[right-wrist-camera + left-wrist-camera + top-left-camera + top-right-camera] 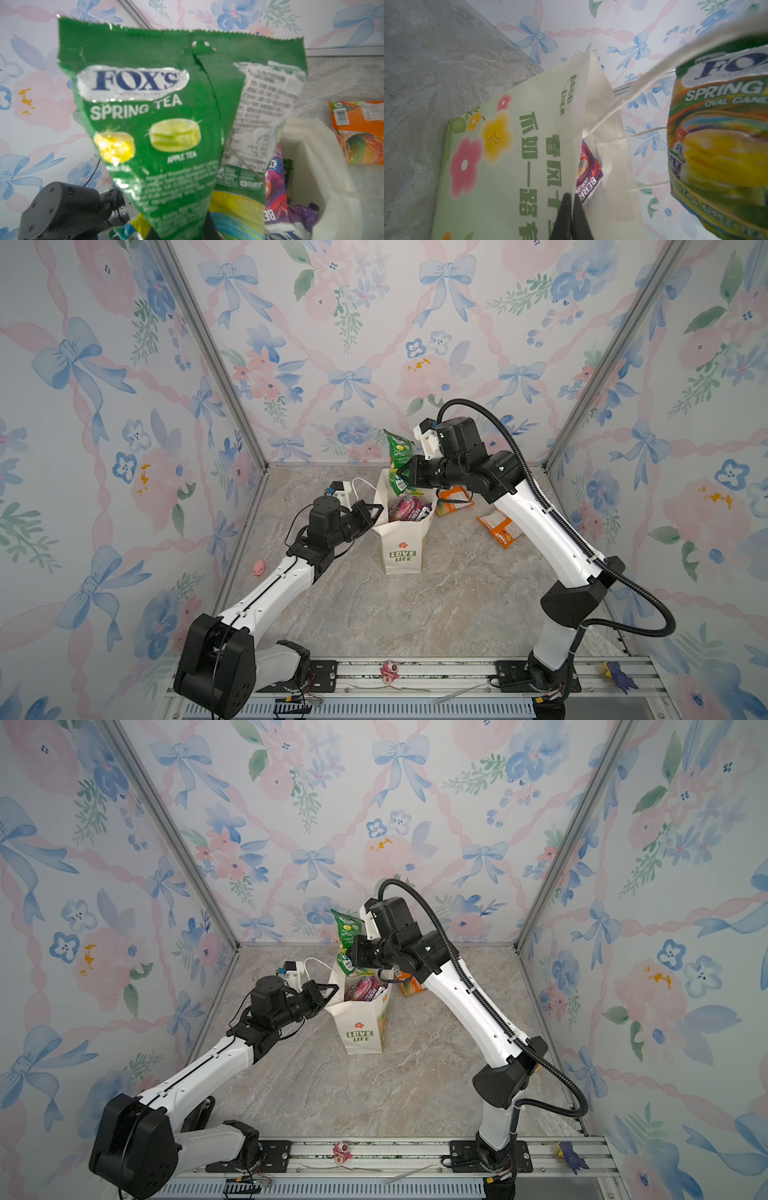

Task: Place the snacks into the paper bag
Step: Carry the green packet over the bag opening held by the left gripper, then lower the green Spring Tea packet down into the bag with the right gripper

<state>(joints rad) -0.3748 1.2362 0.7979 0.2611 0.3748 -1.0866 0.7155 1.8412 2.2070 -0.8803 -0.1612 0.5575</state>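
Near the middle of both top views, the paper bag [405, 549] [361, 1031] is seen standing upright on the marbled surface [415, 614], with its mouth open. Its rim on the left side is pinched by the left end effector [376, 512]. In the left wrist view its dark fingers [566, 218] are shown clenched on the edge of the bag's printed wall. Just above the mouth, toward the upper middle of the frame, a green packet [397, 460] marked "FOX'S SPRING TEA" is held upright by the right end effector [402, 475]. This end effector reaches in from the right and is closed around the packet's middle. The packet's lower end is seen at the bag's far rim, and its top stands against the flowered back wall. In the right wrist view a printed back panel shows beside the green front, so it cannot be told whether a second packet is pinched with it. A purple packet [409, 508] is visible within the bag's mouth. Right of the bag, an orange packet [455, 499] is seen on the surface just beside it, partly covered by the right arm. A second orange packet [500, 527] is seen farther right, apart from the bag.
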